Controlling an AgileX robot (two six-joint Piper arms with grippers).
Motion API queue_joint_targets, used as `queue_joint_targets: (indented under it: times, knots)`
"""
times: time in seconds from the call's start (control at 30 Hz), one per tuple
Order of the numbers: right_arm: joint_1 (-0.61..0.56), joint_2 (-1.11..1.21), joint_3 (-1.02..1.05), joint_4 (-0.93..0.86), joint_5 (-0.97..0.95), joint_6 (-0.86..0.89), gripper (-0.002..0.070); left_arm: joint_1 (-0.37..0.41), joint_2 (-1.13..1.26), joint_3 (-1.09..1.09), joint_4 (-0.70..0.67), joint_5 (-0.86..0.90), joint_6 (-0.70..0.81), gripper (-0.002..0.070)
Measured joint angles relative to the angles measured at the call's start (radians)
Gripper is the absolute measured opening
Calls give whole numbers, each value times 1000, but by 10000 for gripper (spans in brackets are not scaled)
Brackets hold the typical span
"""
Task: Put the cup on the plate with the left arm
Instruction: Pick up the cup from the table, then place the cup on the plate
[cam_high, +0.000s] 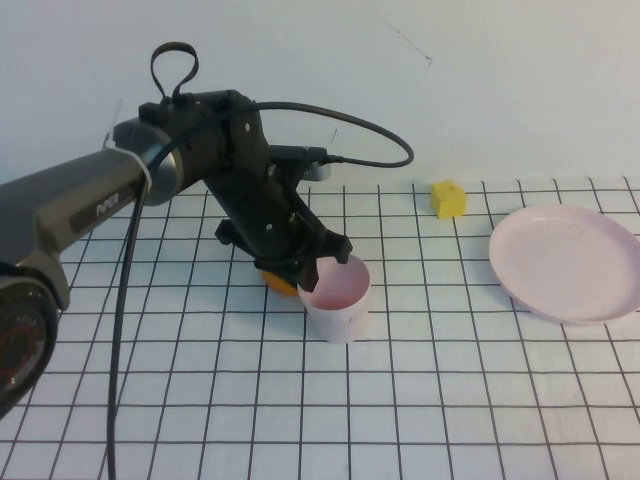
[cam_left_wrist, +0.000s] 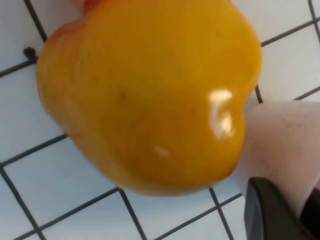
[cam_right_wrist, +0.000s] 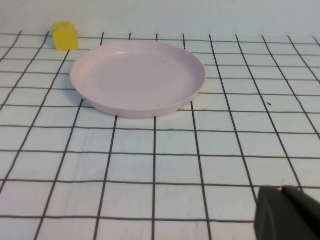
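The pale pink cup stands upright on the gridded table, touching the orange fruit behind it on the left. My left gripper reaches down onto the cup's far-left rim, its fingers closed on the cup wall; the cup still rests on the table. In the left wrist view the cup wall sits between the dark fingers, and the fruit fills most of the view. The pink plate lies far right, empty, and it also shows in the right wrist view. My right gripper hangs near the plate.
A small yellow block sits at the back, between the cup and the plate, and it also shows in the right wrist view. The left arm's black cable loops above the table. A pale wall bounds the far side.
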Motion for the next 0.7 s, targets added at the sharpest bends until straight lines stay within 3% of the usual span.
queue_joint_targets:
  times: [0.1, 0.37, 0.57, 0.7]
  knots:
    - [0, 0, 0, 0, 0, 0, -2, -10, 0, -18, 0, 10, 16, 18]
    - [0, 0, 0, 0, 0, 0, -2, -112, 6, -162, -36, 11, 30, 9]
    - [0, 0, 0, 0, 0, 0, -2, -220, 23, -269, -64, -153, 32, 8]
    - [0, 0, 0, 0, 0, 0, -2, -250, 89, -332, -116, -268, 48, 8]
